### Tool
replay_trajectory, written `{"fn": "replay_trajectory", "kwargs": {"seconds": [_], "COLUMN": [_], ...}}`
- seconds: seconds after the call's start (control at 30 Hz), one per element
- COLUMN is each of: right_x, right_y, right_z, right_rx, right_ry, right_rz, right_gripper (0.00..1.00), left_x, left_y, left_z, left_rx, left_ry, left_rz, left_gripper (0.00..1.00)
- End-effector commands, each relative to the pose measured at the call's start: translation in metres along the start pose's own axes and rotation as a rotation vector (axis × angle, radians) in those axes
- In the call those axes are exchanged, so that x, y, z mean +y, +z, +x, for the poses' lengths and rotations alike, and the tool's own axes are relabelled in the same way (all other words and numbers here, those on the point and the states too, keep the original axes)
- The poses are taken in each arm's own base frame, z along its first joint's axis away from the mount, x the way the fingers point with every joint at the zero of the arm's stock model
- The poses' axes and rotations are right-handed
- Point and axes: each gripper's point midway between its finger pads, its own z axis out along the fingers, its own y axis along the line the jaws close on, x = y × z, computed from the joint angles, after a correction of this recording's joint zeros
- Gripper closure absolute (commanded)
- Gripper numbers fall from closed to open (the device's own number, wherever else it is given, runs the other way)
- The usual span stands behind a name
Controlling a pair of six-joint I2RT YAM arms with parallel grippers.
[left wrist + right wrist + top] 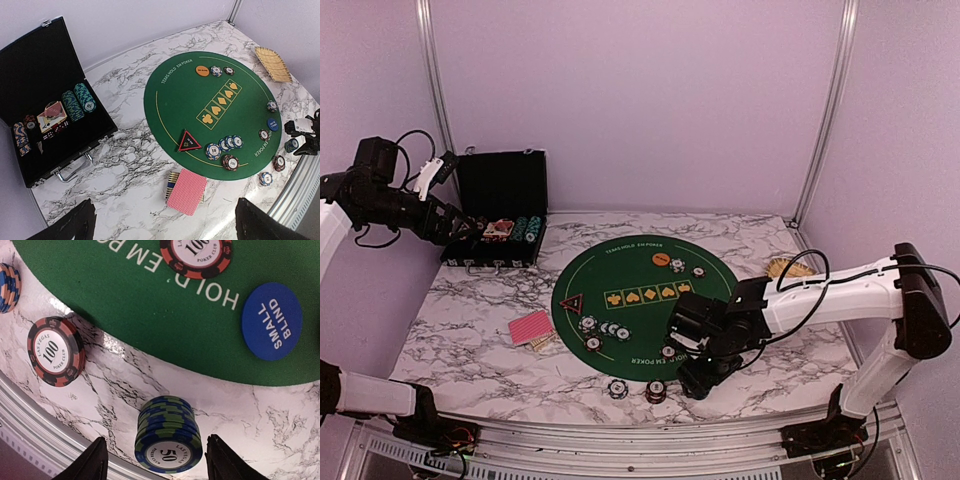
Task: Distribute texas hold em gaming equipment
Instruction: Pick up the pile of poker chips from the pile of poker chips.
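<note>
blue-and-green striped stack of fifty-value poker chips [167,432] standing on white marble tabletop [280,425], just off green felt mat [125,300], between spread, non-touching fingers of right gripper [156,442]. left gripper [165,205] spread wide, empty. advisable: centre over stack, close evenly, grip low to prevent shearing.

Right gripper [156,440] is straddling the blue-green 50 chip stack [167,415], with a gap showing on one side and hardly any on the other. Black-red 100 stack [56,351] and table-edge rail [40,435] are crowding the roomier side. Bare marble [125,145] between chip case [45,65] and green mat [185,95] is lying open, with cards [186,191] sitting at its near end.
</note>
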Motion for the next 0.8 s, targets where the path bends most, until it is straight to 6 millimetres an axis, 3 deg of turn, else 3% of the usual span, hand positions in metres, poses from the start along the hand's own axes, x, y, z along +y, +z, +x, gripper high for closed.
{"fn": "replay_trajectory", "kwargs": {"seconds": [0.0,0.2,0.37,0.77], "right_x": [0.002,0.001,-0.001,-0.006], "right_y": [0.001,0.004,0.008,-0.003], "right_z": [-0.004,-0.002,-0.001,-0.007], "right_rx": [-0.014,-0.005,0.007,-0.023], "right_ry": [-0.009,-0.012,-0.018,-0.023], "right_rz": [-0.001,0.007,0.018,0.053], "right_gripper": [0.36,0.45,0.47,0.59], "left_x": [-0.005,-0.004,-0.004,-0.005], "left_y": [-0.003,-0.002,-0.003,-0.003], "left_z": [-0.001,0.0,0.0,0.001], "left_rx": [0.002,0.005,0.004,0.004], "left_ry": [0.003,0.005,0.009,0.011], "left_rz": [0.017,0.014,0.011,0.011], "left_gripper": [0.01,0.01,0.01,0.01]}}
